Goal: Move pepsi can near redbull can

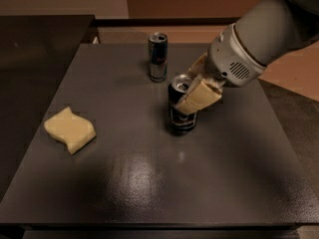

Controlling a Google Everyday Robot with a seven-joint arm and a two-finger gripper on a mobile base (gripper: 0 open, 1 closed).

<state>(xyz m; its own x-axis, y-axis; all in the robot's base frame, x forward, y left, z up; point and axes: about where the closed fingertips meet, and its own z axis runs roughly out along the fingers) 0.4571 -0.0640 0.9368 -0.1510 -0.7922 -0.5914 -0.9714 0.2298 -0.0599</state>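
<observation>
A dark worktop [149,183] carries two drink cans and a yellow sponge [70,129]; what the cans contain cannot be seen; the black pepsi can [182,121] is upright mid-worktop, near the slim redbull can [158,56] but apart from it; the pincer [186,91], reaching in from the right, is clamped on the pepsi can's upper part.

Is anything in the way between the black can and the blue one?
No. The gripper holds the pepsi can, and only bare table lies between it and the redbull can. The yellow sponge sits well aside.
</observation>
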